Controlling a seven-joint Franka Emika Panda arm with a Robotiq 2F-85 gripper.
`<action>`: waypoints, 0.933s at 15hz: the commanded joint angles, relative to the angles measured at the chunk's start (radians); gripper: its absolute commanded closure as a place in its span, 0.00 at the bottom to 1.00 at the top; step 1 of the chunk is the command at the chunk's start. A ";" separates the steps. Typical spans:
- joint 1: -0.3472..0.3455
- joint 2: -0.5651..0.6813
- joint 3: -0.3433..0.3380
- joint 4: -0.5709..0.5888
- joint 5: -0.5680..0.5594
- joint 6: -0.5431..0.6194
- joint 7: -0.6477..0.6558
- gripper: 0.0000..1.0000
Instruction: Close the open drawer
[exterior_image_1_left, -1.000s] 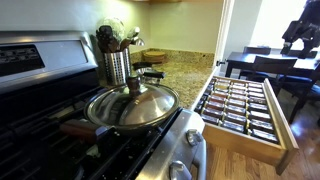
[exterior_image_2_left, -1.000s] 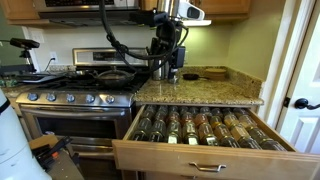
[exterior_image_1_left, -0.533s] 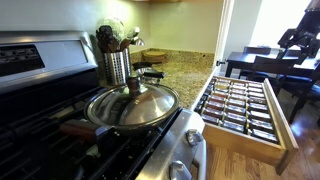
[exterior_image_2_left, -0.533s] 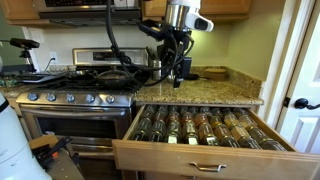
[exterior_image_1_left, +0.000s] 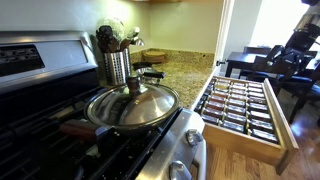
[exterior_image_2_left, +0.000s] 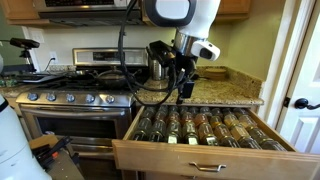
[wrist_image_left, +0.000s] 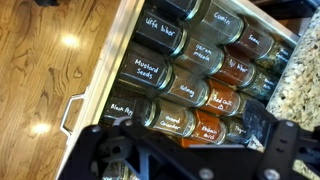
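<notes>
Hanging over the drawer: the gripper (exterior_image_2_left: 182, 93) points down above its front part, well out from the counter edge.
Fingers: in the wrist view the two dark fingers (wrist_image_left: 108, 150) stand spread wide at the bottom of the picture. Nothing is held between them, and only jars show below the gap.
Contact: none can be seen; the gripper is clear of the wood and the jars.
Drawer: the drawer (exterior_image_2_left: 170, 157) is pulled far out from under the counter in both exterior views, with its plain wooden front (exterior_image_1_left: 291, 132) well away from the cabinet.
Handle: a slim metal handle (wrist_image_left: 68, 112) sits on the outer face of the front, above the wooden floor (wrist_image_left: 40, 60).
Jars: small dark spice jars (wrist_image_left: 150, 72) lie on their sides in neat rows, their white handwritten labels facing up.
Counter: speckled stone counter (exterior_image_2_left: 218, 92) lies directly behind the drawer.
Stove: a stove (exterior_image_2_left: 70, 100) stands beside the drawer, with a lidded pan (exterior_image_1_left: 132, 105) on a burner.
Utensils: a steel holder (exterior_image_1_left: 117, 66) stands behind the pan.
</notes>
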 joint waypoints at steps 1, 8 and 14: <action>-0.020 0.017 0.022 0.007 0.013 0.004 0.000 0.00; -0.025 0.074 0.026 0.028 0.035 0.040 0.009 0.00; -0.050 0.198 0.033 0.039 0.103 0.151 0.007 0.00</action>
